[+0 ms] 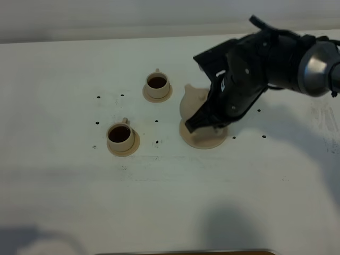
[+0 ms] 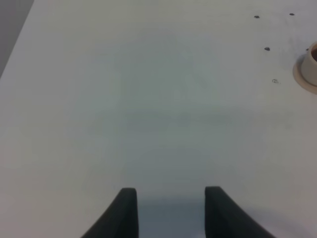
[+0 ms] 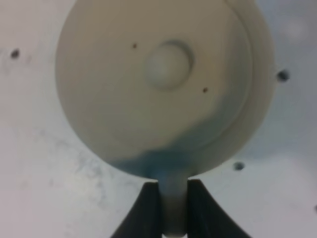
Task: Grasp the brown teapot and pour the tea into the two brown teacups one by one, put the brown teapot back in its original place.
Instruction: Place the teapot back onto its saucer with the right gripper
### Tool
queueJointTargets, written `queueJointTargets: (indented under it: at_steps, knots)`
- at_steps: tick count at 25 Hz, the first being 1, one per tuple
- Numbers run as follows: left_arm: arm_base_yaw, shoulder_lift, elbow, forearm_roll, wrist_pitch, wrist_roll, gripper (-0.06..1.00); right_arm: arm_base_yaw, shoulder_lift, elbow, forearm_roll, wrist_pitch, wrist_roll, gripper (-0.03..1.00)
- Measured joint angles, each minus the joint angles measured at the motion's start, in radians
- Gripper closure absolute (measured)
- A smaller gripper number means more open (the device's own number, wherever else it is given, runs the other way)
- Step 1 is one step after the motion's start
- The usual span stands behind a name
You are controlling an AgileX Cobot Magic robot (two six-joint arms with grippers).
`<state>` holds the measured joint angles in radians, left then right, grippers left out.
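The brown teapot (image 1: 192,102) stands over the wide tan saucer (image 1: 206,139), its original place, with its spout toward the cups. I cannot tell whether it rests on the saucer or hangs just above it. My right gripper (image 1: 211,120) is shut on the teapot's loop handle (image 3: 173,208). The right wrist view shows the lid and knob (image 3: 168,64) from above, and the saucer rim (image 3: 262,74) beside the pot. Two brown teacups (image 1: 157,83) (image 1: 119,134) stand on small saucers, each holding dark tea. My left gripper (image 2: 171,213) is open over bare table, far from the cups.
The white table (image 1: 64,79) has small dark dots around the cups and the saucer. One cup's saucer (image 2: 308,72) shows at the edge of the left wrist view. The right arm (image 1: 276,58) reaches in from the far right.
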<state>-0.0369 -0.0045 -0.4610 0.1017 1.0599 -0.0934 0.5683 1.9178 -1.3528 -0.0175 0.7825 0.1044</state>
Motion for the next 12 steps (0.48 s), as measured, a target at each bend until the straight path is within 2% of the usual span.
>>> queueJointTargets:
  at_steps: [12]
  knots:
    - [0.000,0.000,0.000,-0.001,0.000,-0.001,0.64,0.000,0.005,0.075,0.018,-0.101,-0.004,0.85]
